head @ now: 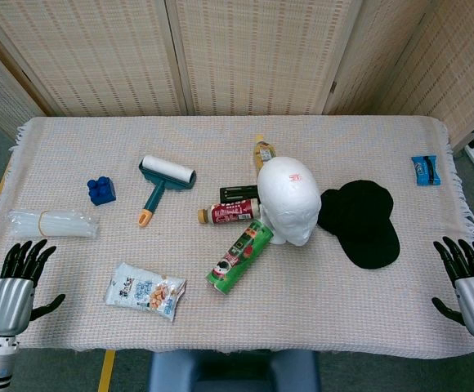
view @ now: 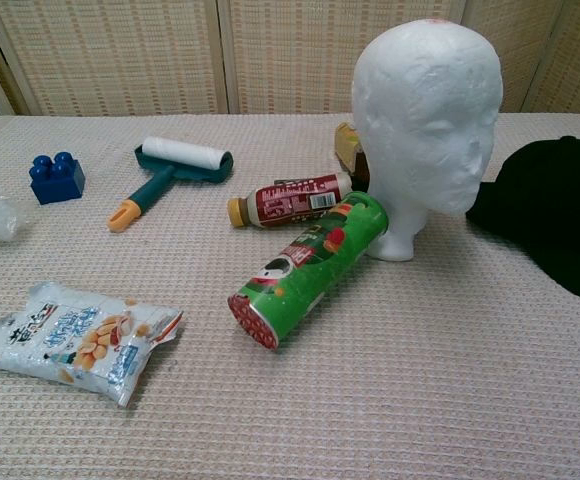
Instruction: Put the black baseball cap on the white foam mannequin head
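The black baseball cap (head: 361, 220) lies flat on the table, just right of the white foam mannequin head (head: 288, 198), which stands upright near the middle. In the chest view the cap (view: 555, 210) sits at the right edge beside the mannequin head (view: 430, 115). My left hand (head: 18, 282) hovers at the table's front left corner, fingers spread, holding nothing. At the front right corner my right hand (head: 471, 282) is likewise spread and empty, well clear of the cap. Neither hand shows in the chest view.
A green chip can (head: 240, 256) lies against the mannequin's base, with a red bottle (head: 230, 213) and a yellow bottle (head: 262, 151) behind it. A lint roller (head: 163, 184), blue block (head: 101, 191), snack bag (head: 145, 290), plastic bag (head: 51, 224) and blue packet (head: 426, 170) lie around.
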